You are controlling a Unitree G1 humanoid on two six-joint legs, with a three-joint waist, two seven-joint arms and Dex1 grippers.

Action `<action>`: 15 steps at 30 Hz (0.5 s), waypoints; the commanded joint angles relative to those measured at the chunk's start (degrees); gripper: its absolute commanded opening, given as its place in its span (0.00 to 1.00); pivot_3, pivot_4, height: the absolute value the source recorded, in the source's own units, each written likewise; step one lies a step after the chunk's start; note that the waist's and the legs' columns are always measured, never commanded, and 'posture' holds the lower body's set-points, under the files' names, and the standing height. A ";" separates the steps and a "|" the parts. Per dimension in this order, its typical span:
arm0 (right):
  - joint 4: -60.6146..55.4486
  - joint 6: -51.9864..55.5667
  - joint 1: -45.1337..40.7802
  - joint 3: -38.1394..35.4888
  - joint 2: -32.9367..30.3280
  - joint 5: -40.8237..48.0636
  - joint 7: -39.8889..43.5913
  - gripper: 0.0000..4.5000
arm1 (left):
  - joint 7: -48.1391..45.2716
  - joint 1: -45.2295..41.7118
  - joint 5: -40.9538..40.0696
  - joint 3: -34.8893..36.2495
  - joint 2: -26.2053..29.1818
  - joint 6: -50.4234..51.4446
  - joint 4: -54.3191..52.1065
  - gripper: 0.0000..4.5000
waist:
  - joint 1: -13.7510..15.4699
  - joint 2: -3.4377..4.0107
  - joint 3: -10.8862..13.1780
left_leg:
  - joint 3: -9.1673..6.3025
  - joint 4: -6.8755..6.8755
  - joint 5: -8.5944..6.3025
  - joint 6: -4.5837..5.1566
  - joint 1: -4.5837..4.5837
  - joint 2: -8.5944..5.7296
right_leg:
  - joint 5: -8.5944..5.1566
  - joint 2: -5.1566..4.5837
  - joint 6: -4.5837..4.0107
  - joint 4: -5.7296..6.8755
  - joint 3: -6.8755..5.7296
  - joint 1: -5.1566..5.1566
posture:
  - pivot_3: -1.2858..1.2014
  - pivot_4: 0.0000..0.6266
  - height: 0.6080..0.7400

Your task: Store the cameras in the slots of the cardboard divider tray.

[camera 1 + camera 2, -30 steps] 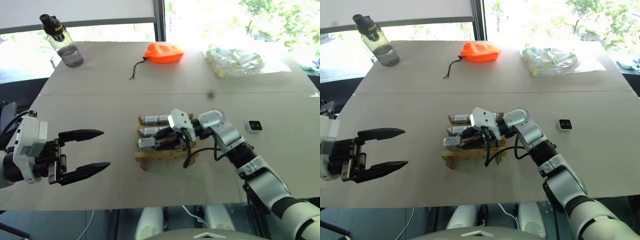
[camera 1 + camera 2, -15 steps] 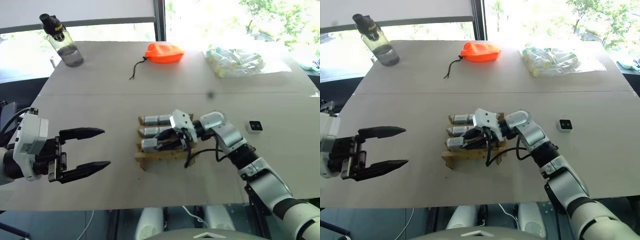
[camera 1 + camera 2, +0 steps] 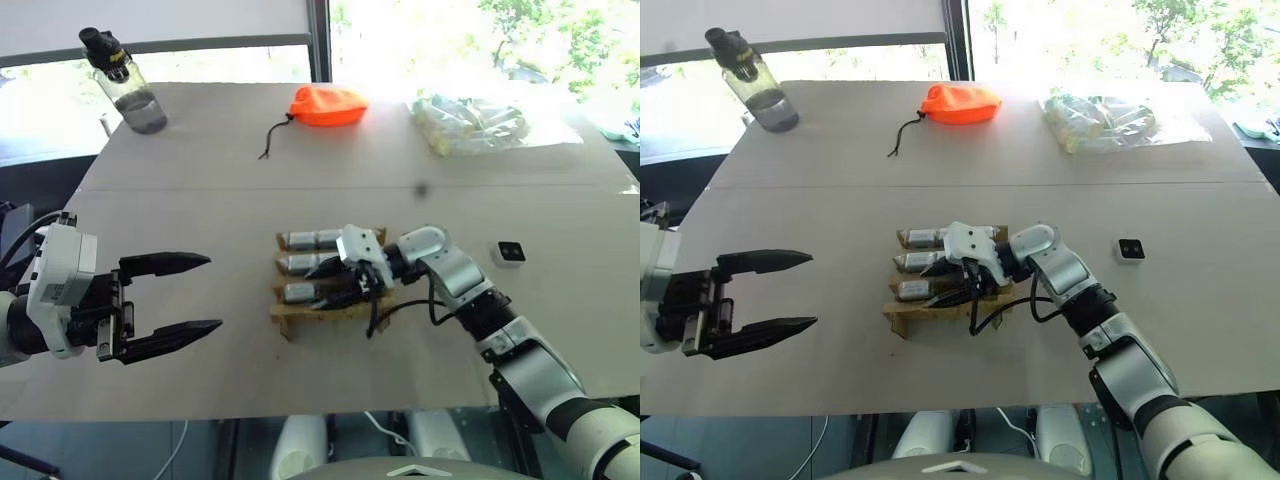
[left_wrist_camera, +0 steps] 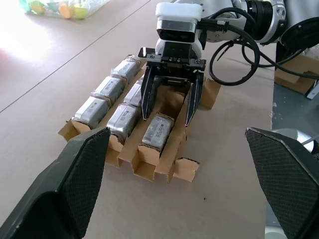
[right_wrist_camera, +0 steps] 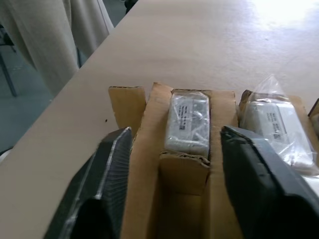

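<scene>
The cardboard divider tray (image 3: 287, 318) lies mid-table with several plastic-wrapped silver cameras (image 4: 108, 88) in its slots. My right gripper (image 3: 325, 284) reaches over it from the right, open, fingers (image 5: 102, 184) straddling the near row. One camera (image 5: 188, 122) lies in that row's slot just past the fingertips, free of them. A small white device (image 3: 508, 252), black face up, sits loose on the table to the right of the tray. My left gripper (image 3: 213, 294) hovers open and empty to the left of the tray.
A water bottle (image 3: 125, 85) stands at the back left. An orange pouch (image 3: 328, 105) with a cord lies at the back centre. A clear plastic bag of pale items (image 3: 470, 122) lies at the back right. The table's front edge (image 3: 300, 412) runs close below both arms.
My right gripper was shut on a camera over the near row and has opened; the camera now rests in its slot. The left arm has not moved.
</scene>
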 commanded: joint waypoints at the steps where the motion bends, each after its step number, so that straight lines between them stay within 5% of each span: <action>1: -11.04 4.05 1.14 -1.56 -2.23 2.36 -0.53 0.84 | 0.14 -0.20 -0.35 0.20 0.42 -0.10 -0.79 1.00 | 0.09 0.04 0.02 | -0.01 0.00 0.00 0.00 -0.01 0.01 | 0.00 0.00 0.00 0.00 0.00 0.00 | 0.52 0.24 1.00; 10: -33.07 13.00 8.23 -11.72 -14.65 4.60 -10.24 0.84 | 1.14 -1.68 -2.76 -1.49 -0.30 0.63 -2.07 1.00 | 0.25 0.00 0.02 | -0.06 0.00 -0.01 0.00 -0.07 -0.04 | 0.00 -0.08 0.01 -0.06 -0.05 0.00 | 0.52 0.24 1.00; 15: -40.30 19.73 18.34 -21.45 -19.08 3.92 -22.80 0.84 | 0.63 -5.75 -3.15 -4.87 1.00 0.46 -0.84 1.00 | 0.42 -0.03 0.00 | -0.06 -0.01 0.00 0.00 -0.06 -0.05 | -0.01 -0.06 0.01 -0.05 -0.04 0.01 | 0.52 0.24 1.00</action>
